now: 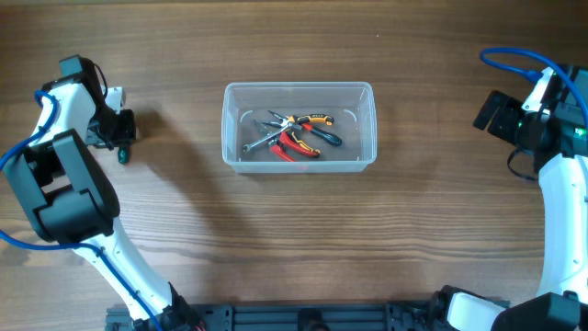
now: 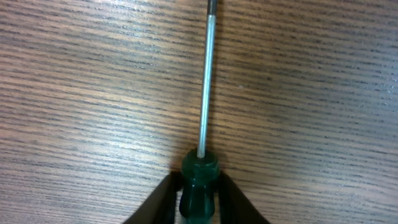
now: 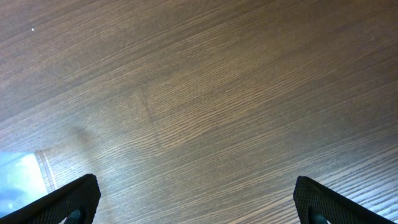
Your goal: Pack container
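Note:
The clear plastic container (image 1: 299, 126) sits at the table's middle and holds red-handled pliers (image 1: 296, 145), orange-and-black pliers (image 1: 310, 120), a dark-handled screwdriver and a wrench. My left gripper (image 1: 120, 131) is at the far left, shut on the green handle of a screwdriver (image 2: 199, 186). Its steel shaft (image 2: 205, 81) points away over the wood. My right gripper (image 3: 198, 199) is open and empty over bare table at the far right; a corner of the container (image 3: 18, 177) shows at its left edge.
The wooden table (image 1: 294, 248) surrounds the container on all sides. The arm bases (image 1: 303, 317) stand along the front edge.

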Robot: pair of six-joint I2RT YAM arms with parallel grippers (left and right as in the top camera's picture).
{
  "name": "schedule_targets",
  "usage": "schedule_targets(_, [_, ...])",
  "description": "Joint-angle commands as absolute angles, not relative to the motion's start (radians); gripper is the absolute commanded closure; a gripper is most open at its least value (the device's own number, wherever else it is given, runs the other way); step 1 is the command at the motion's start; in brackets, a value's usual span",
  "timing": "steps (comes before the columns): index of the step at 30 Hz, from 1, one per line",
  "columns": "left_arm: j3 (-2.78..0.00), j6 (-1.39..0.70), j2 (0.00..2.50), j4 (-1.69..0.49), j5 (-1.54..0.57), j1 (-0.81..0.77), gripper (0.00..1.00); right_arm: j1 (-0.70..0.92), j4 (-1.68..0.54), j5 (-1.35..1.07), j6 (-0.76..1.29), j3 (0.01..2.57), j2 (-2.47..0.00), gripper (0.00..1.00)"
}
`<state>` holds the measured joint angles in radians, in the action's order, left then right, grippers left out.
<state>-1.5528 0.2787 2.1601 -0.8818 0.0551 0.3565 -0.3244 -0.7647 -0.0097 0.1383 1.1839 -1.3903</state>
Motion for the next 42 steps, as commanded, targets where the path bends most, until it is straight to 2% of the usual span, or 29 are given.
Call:
schedule_targets(1, [-1.555,0.272,2.194,-0.868,0.068,0.367,0.84,-0.325,-0.762,0.007,0.157,1.185,-1.386,0.00])
schedule_targets(8, [-1.597,0.245,2.194,-0.869,0.066,0.366,0.96,-0.325,-0.762,0.007,0.157,1.185,-1.386,0.00])
schedule_targets(17, [-1.858,0.224,2.161,-0.997,-0.160,0.348,0.96,-0.325,-0.762,0.007,0.157,1.185,-1.386,0.00])
schedule_targets(23, [-2.005,0.225,2.072,-1.073,-0.387,0.271,0.96,-0.325,-0.762,0.007,0.157,1.185,-1.386,0.00])
schedule_targets(28, [-2.023,0.262,1.953,-1.074,-0.516,0.121,0.96,-0.325,-0.762,0.007,0.157,1.185,-1.386,0.00])
schedule_targets(35, [-2.022,0.339,1.890,-1.081,-0.469,-0.220,0.96,-0.325,-0.762,0.007,0.157,1.185,-1.386,0.00])
schedule_targets(42, [-2.020,0.415,1.953,-1.162,-0.384,-0.421,0.96,-0.325,-0.762,0.007,0.157,1.185,-1.386,0.00])
